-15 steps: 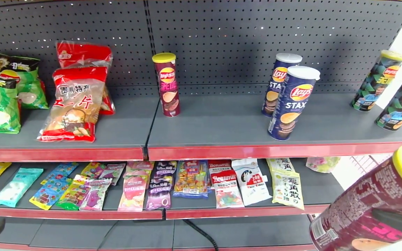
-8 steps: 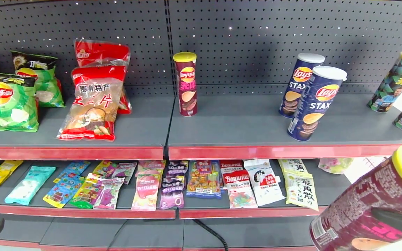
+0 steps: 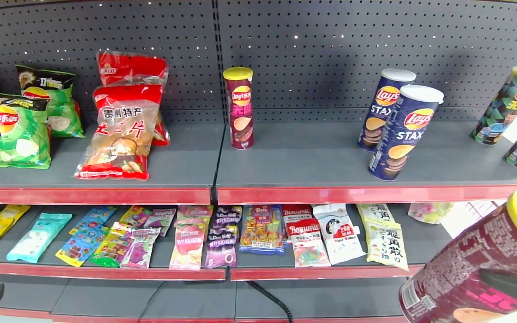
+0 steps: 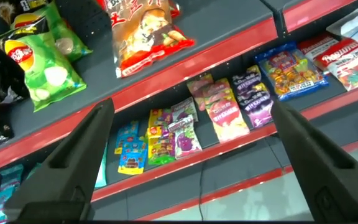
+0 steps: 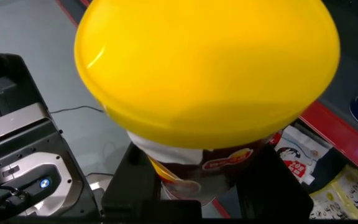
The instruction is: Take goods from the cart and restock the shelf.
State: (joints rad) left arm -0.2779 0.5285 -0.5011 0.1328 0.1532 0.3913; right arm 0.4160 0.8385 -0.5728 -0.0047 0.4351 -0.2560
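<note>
Right wrist view: right gripper (image 5: 204, 193) clenched on the can (image 5: 207, 68). It was maroon with a yellow lid, and the lid faced the camera. Dark fingers (image 5: 135, 186) pressed the can's sides just under the lid.

Head view: the can sat tilted, low on the robot's right, in front of the shelving and not resting on any board. One dark finger lay across its side. On the upper shelf (image 3: 312, 157) a second can (image 3: 238, 107) of the same kind stood upright near the middle seam, toward the back. Two blue cans (image 3: 402, 128) stood to its right, one close behind the other. Red bags (image 3: 121, 130) and green bags (image 3: 23, 134) were to its left. Flat sachets (image 3: 182, 242) lay in rows on the lower shelf (image 3: 106, 272).

Left wrist view: left gripper (image 4: 191, 109) was released, fingers spread wide with nothing between them. It hung in front of the sachets, with a red bag and a green bag on the board above.
</note>
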